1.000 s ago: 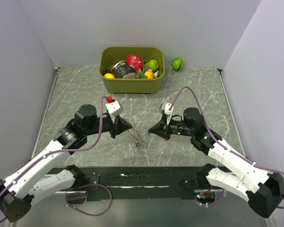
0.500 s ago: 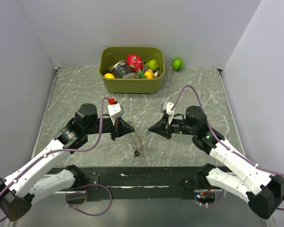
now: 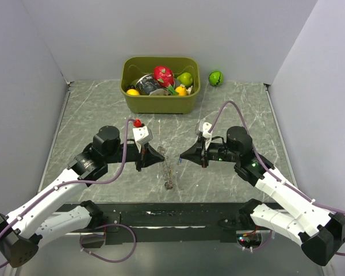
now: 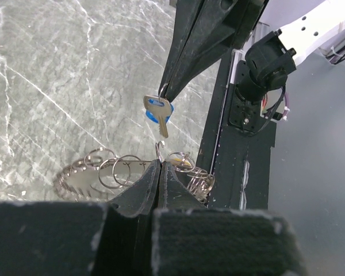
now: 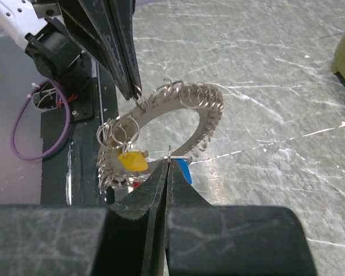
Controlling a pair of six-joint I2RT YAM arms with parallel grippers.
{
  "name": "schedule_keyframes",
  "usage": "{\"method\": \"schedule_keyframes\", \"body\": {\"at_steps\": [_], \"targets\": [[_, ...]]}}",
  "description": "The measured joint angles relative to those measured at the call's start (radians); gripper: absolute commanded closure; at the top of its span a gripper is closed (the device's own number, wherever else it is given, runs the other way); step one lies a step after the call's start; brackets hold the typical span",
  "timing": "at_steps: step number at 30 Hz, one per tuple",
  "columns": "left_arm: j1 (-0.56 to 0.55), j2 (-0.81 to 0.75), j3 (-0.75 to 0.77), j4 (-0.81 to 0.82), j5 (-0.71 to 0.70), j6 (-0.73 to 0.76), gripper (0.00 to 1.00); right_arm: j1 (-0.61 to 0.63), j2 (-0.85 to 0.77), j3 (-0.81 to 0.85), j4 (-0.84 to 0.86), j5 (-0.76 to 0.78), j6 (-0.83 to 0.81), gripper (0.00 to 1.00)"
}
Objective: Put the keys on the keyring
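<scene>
The keyring hangs above the table between my two arms, a wide grey ring rimmed with many small split rings. My left gripper is shut on one small wire loop at its rim. The keyring dangles below the left gripper. My right gripper is shut on the blue-headed key, held just in front of the ring. In the right wrist view the blue key sticks out past the right gripper. A yellow-headed key hangs on the ring.
An olive bin of toy fruits stands at the back, with a green fruit on the table to its right. The black base rail runs along the near edge. White walls close in both sides.
Both gripper tips have shifted slightly and stay close together. The keyring now hangs lower beneath the left gripper than a second ago. Both grips are unchanged.
</scene>
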Motion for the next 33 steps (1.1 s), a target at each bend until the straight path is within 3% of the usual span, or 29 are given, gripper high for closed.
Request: {"method": "schedule_keyframes", "body": {"at_steps": [33], "targets": [[-0.056,0.008,0.0,-0.009,-0.071,0.002,0.99,0.0,0.145,0.138,-0.062,-0.186,-0.024,1.0]]}}
